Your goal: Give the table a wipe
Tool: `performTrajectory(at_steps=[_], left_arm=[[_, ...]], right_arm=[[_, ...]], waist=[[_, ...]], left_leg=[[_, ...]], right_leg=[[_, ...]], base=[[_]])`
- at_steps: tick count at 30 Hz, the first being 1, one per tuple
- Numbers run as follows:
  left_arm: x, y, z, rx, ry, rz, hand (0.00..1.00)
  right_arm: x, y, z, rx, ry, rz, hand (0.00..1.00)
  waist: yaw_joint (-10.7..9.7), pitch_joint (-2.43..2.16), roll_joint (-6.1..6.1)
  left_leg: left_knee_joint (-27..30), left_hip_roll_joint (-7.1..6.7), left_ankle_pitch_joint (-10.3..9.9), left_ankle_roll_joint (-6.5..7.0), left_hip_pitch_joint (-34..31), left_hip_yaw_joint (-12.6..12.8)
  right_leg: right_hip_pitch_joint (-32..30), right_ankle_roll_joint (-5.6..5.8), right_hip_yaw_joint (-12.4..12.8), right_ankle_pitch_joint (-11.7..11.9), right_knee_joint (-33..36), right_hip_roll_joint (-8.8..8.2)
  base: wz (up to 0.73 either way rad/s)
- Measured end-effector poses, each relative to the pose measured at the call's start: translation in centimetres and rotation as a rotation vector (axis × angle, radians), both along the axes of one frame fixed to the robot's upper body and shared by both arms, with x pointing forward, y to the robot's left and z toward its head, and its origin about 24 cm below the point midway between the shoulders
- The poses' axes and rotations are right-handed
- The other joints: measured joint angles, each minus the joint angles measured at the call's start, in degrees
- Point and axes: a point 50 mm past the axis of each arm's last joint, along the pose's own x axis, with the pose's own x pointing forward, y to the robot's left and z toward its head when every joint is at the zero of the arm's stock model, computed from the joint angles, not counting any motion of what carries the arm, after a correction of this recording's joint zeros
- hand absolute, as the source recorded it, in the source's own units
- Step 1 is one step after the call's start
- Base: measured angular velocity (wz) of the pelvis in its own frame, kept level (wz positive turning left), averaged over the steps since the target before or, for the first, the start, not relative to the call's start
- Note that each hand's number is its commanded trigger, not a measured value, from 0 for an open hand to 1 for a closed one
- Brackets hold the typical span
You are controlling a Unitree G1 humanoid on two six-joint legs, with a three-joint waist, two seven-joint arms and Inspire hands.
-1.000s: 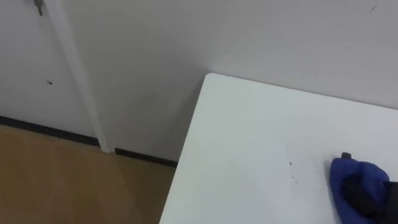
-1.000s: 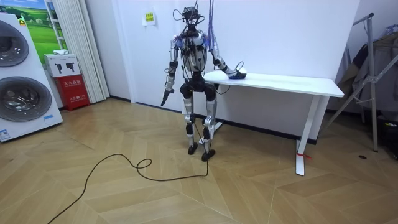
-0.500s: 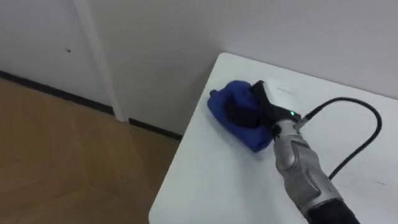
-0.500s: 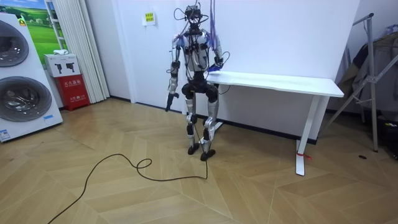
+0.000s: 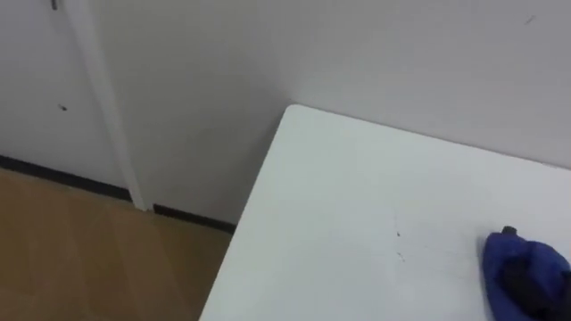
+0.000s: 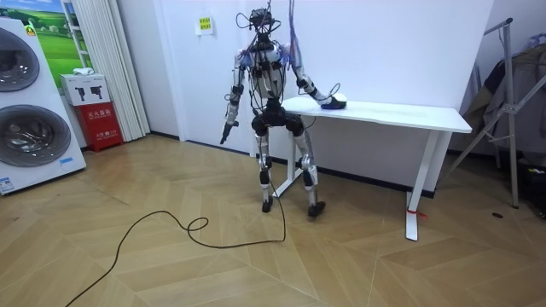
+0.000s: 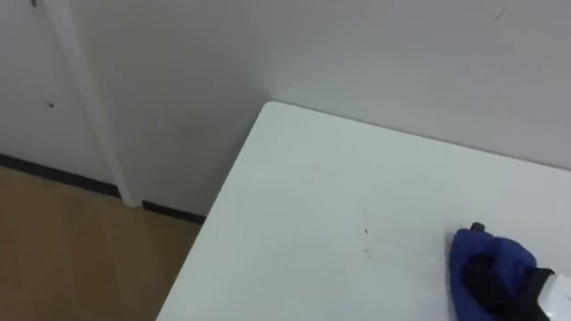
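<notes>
Robot standing at the end of the white table [image 7: 321, 187], blue cloth [image 7: 471, 252] on the tabletop well apart from the far corner, right hand [image 7: 501, 278] sunk in it (grip impossible to tell), left hand [image 6: 225, 134] hanging by its thigh, pose unclear.

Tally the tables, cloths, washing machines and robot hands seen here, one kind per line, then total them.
table: 1
blue cloth: 1
washing machines: 2, stacked
hands: 2, the right hand at the cloth on the table, the left hand hanging beside the robot
Total: 6
</notes>
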Motion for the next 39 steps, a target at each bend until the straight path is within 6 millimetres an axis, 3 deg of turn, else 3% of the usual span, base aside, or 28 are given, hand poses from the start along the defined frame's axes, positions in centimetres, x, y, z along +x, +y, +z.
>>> performTrajectory(at_steps=[2,4,5,6,7,8,9,10,11,13,15,17,19,20,22,23,24,25,26,27,28,31,34,36,39], left_arm=[[0.9,-0.8,-0.2,-0.023,-0.046,0.031,0.00],[1.7,-2.3,-0.9,-0.073,-0.079,0.061,0.00],[2.1,-2.5,-1.0,-0.082,-0.088,0.056,0.00],[2.4,-3.2,-1.2,-0.099,-0.083,0.029,0.00],[2.7,-4.3,-1.6,-0.136,-0.091,0.031,0.00],[2.9,-4.8,-1.7,-0.153,-0.099,0.031,0.00],[3.4,-5.6,-2.0,-0.177,-0.102,0.007,0.00],[3.7,-6.1,-2.1,-0.191,-0.103,-0.005,0.00],[3.6,-6.1,-2.1,-0.192,-0.099,-0.009,0.00],[1.9,-6.0,-2.2,-0.189,-0.051,0.007,0.00],[0.3,-6.1,-2.5,-0.195,0.005,0.028,0.00],[-1.3,-6.2,-2.6,-0.210,0.055,0.046,0.00],[-2.5,-5.9,-2.5,-0.206,0.081,0.073,0.00],[-2.7,-5.9,-2.5,-0.204,0.080,0.085,0.00],[-3.4,-5.1,-2.3,-0.173,0.090,0.109,0.00],[-3.4,-4.8,-2.2,-0.160,0.086,0.112,0.00],[-3.1,-4.1,-1.8,-0.132,0.069,0.117,0.00],[-2.9,-3.4,-1.5,-0.099,0.048,0.118,0.00],[-2.9,-3.1,-1.4,-0.082,0.041,0.117,0.00],[-2.4,-2.5,-0.9,-0.050,0.015,0.103,0.00],[-1.8,-1.8,-0.5,-0.019,-0.022,0.095,0.00],[-0.8,-1.1,0.0,0.013,-0.080,0.050,0.00],[-0.3,-1.3,-0.1,0.002,-0.101,0.062,0.00],[-0.3,-1.5,-0.2,-0.012,-0.102,0.073,0.00],[0.0,-2.5,-0.8,-0.051,-0.092,0.072,0.00]], right_arm=[[1.5,1.2,0.2,0.014,-0.014,0.052,1.00],[4.8,3.8,0.8,0.015,-0.012,0.178,1.00],[6.0,4.7,1.1,0.018,-0.016,0.217,1.00],[8.5,7.0,2.1,0.011,-0.033,0.335,1.00],[11.4,9.3,3.5,-0.033,-0.052,0.486,1.00],[12.8,10.5,4.2,-0.048,-0.064,0.556,1.00],[15.1,12.6,5.9,-0.078,-0.095,0.667,1.00],[17.0,14.6,7.4,-0.103,-0.127,0.764,1.00],[17.9,15.5,8.2,-0.113,-0.142,0.808,1.00],[20.1,17.6,10.6,-0.156,-0.190,0.910,1.00],[20.6,18.0,11.5,-0.168,-0.222,0.933,1.00],[20.0,17.3,10.3,-0.166,-0.182,0.930,1.00],[16.4,14.6,5.6,-0.113,-0.039,0.850,1.00],[15.3,13.8,4.8,-0.069,-0.069,0.799,1.00],[11.6,11.3,3.2,-0.048,-0.116,0.681,1.00],[10.6,10.4,2.8,-0.043,-0.126,0.635,1.00],[8.3,8.5,2.1,-0.042,-0.131,0.535,1.00],[5.8,6.5,1.6,-0.057,-0.118,0.434,1.00],[4.6,5.5,1.4,-0.064,-0.108,0.387,1.00],[2.1,3.5,0.9,-0.063,-0.084,0.282,1.00],[-0.5,1.8,0.5,-0.050,-0.058,0.176,1.00],[-5.0,-1.6,0.4,-0.037,-0.002,-0.025,1.00],[-6.1,-2.7,0.6,-0.028,0.002,-0.107,1.00],[-5.3,-2.7,0.7,-0.031,0.000,-0.112,1.00],[-2.5,-2.1,1.1,-0.028,-0.008,-0.102,1.00]], waist=[[1.17,0.04,-0.20],[4.59,0.09,-0.36],[5.34,0.10,-0.44],[7.22,0.17,-0.76],[8.64,0.42,0.96],[8.91,0.57,0.64],[9.75,1.07,1.39],[10.61,1.23,1.46],[11.43,1.38,1.25],[13.65,1.51,1.21],[14.40,1.84,1.59],[14.57,1.82,1.87],[13.84,1.79,1.64],[13.06,1.76,1.57],[8.37,1.69,0.86],[7.01,1.66,0.88],[4.79,1.14,0.85],[3.13,0.84,-0.38],[2.35,0.39,-0.45],[1.38,-0.30,-0.97],[0.46,-0.59,-1.72],[-0.04,-0.71,-2.63],[-0.35,-0.67,-2.70],[0.37,-0.55,-2.58],[2.06,-0.26,-2.18]], left_leg=[[0.43,2.12,0.04,-1.80,0.04,1.33],[0.58,5.92,0.69,-5.36,0.01,3.66],[0.59,7.03,0.98,-6.37,-0.06,4.11],[0.82,8.82,1.38,-8.61,-0.33,5.01],[1.39,11.69,1.65,-10.56,-0.80,5.30],[1.00,12.33,2.14,-11.06,-1.22,4.58],[0.69,12.19,3.20,-11.03,-2.51,1.92],[1.12,10.58,3.82,-10.03,-3.97,1.43],[1.39,9.35,4.08,-9.52,-4.41,1.48],[-1.72,4.54,4.55,-8.05,-4.09,1.14],[-5.85,3.42,6.82,-8.02,-2.71,0.33],[-9.38,2.77,8.97,-8.05,-1.26,0.30],[-11.42,2.09,9.82,-7.81,0.34,0.02],[-11.66,1.83,9.89,-7.74,0.37,-0.38],[-13.20,0.70,10.11,-7.41,0.93,-1.35],[-13.38,0.33,10.23,-7.19,0.96,-1.62],[-13.58,-0.11,10.29,-6.85,0.87,-1.98],[-13.61,-0.62,10.21,-6.34,0.90,-2.25],[-13.59,-0.88,10.13,-6.16,0.96,-2.22],[-13.48,-1.40,9.95,-5.78,1.02,-2.46],[-13.06,-1.75,9.68,-5.34,1.15,-2.50],[-12.11,-2.24,9.01,-4.37,1.72,-1.51],[-12.12,-2.89,8.67,-3.84,2.17,-1.15],[-12.25,-2.97,8.59,-3.74,2.96,-0.45],[-12.29,-2.79,8.45,-3.71,3.48,0.91]], right_leg=[[-0.05,0.01,0.13,2.45,-2.38,1.69],[-2.05,-0.39,-1.65,4.12,-2.79,5.71],[-2.29,-0.73,-2.35,4.44,-2.32,7.02],[-2.71,-0.67,-4.98,4.50,-0.95,9.76],[-3.60,-2.17,-7.57,2.43,0.48,12.08],[-4.34,-3.19,-8.06,0.87,1.57,12.77],[-6.11,-4.40,-7.93,-1.54,3.62,13.39],[-7.70,-5.19,-8.13,-3.35,5.38,13.53],[-8.09,-5.60,-8.26,-3.87,5.75,13.47],[-8.01,-7.26,-8.85,-3.73,4.39,14.07],[-7.72,-7.64,-8.22,-3.02,2.27,15.39],[-7.09,-7.61,-8.24,-2.15,0.41,15.56],[-5.66,-6.50,-8.62,-2.30,-0.86,15.35],[-5.46,-6.28,-8.82,-2.33,-0.92,15.17],[-4.26,-5.47,-9.22,-1.93,-1.80,14.55],[-3.93,-5.28,-9.22,-1.80,-2.11,14.47],[-3.08,-4.94,-8.96,-1.31,-3.22,14.52],[-2.58,-4.50,-8.53,-0.77,-4.10,14.46],[-2.40,-4.36,-8.01,-0.60,-4.34,14.43],[-2.11,-4.12,-6.98,-0.24,-4.70,14.39],[-1.27,-3.91,-5.95,0.11,-4.85,14.42],[-0.64,-3.33,-3.72,0.85,-5.64,14.25],[-0.78,-3.06,-2.49,1.09,-5.79,13.92],[-0.81,-3.00,-1.44,1.09,-5.94,13.95],[-1.40,-3.00,0.10,1.33,-5.55,14.09]], base=[[-0.46],[-0.81],[-0.74],[-0.66],[-0.49],[-0.10],[0.23],[0.21],[0.20],[0.25],[0.25],[0.12],[0.15],[0.25],[0.32],[0.39],[0.29],[0.21],[0.04],[0.04],[0.00],[-0.14],[-0.11],[-0.17],[-0.33]])
